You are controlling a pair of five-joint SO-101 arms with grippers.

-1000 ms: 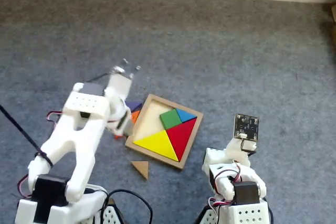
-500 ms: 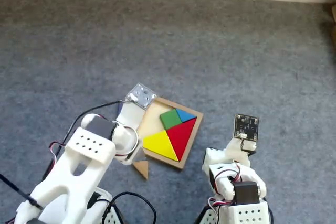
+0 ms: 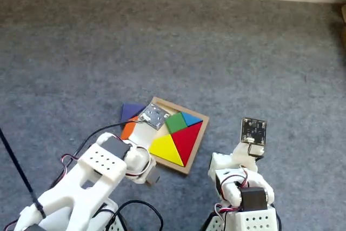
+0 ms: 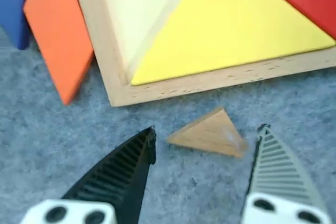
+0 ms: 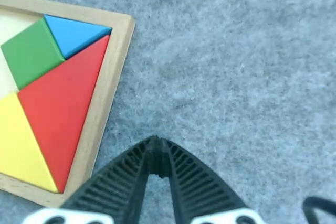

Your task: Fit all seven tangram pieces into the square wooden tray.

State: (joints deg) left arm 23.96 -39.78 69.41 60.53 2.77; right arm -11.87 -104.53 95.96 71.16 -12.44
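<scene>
Tray (image 4: 210, 80) holding yellow triangle (image 4: 236, 30), red triangle (image 5: 58, 108), green square (image 5: 29, 51), blue triangle (image 5: 73, 32), left gripper (image 4: 207, 128) spread around tan triangle (image 4: 210, 136), right gripper (image 5: 156, 142) closed

A yellow triangle (image 3: 165, 149), red triangle (image 3: 186, 138), green square (image 3: 174, 122) and orange piece (image 3: 128, 129) show against grey carpet (image 3: 227, 52).

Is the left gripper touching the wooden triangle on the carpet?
Apart. In the left wrist view the wooden triangle lies between the fingers of the open left gripper, with carpet showing on both sides.

We see the small triangle (image 4: 210, 137) on the surface (image 4: 47, 145) just outside the tray (image 4: 210, 80), between the tips of our left pincer (image 4: 207, 129).
</scene>
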